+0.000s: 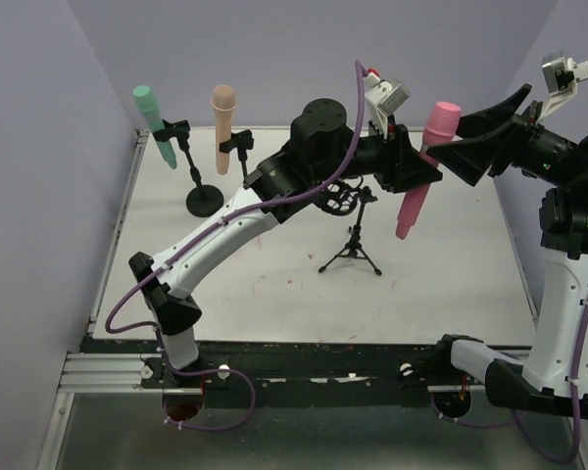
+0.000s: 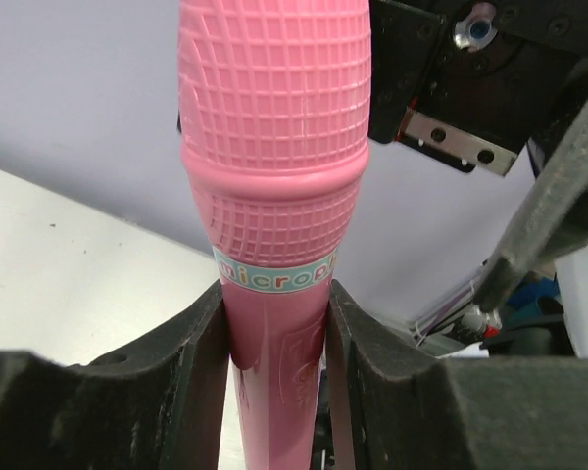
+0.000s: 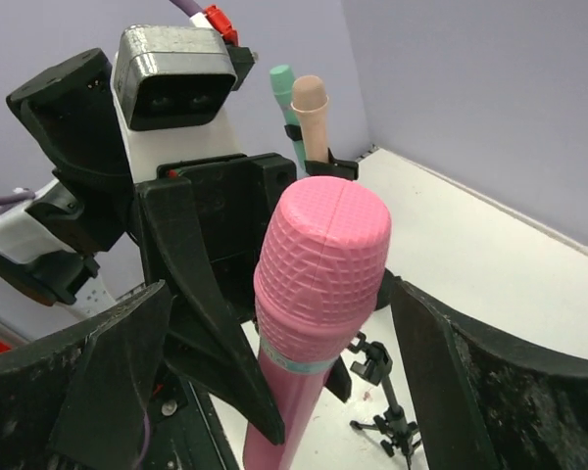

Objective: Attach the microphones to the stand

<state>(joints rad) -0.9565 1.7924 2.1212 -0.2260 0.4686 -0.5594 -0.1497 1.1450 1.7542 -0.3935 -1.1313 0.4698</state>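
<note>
The left gripper (image 2: 274,367) clamps the pink microphone (image 2: 272,147) by its handle, head up, right of the tripod stand (image 1: 351,245); the right gripper (image 1: 467,135) has its fingers apart, flanking the head; the mint green microphone (image 1: 149,113) and peach microphone (image 1: 222,113) sit clipped left of the tripod stand.

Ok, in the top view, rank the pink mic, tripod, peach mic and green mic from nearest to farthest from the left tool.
1. pink mic: gripped in the left tool itself.
2. tripod: on the table, down and to the left of it in the view.
3. peach mic: clipped upright, well to the left.
4. green mic: clipped at the far left.
</note>
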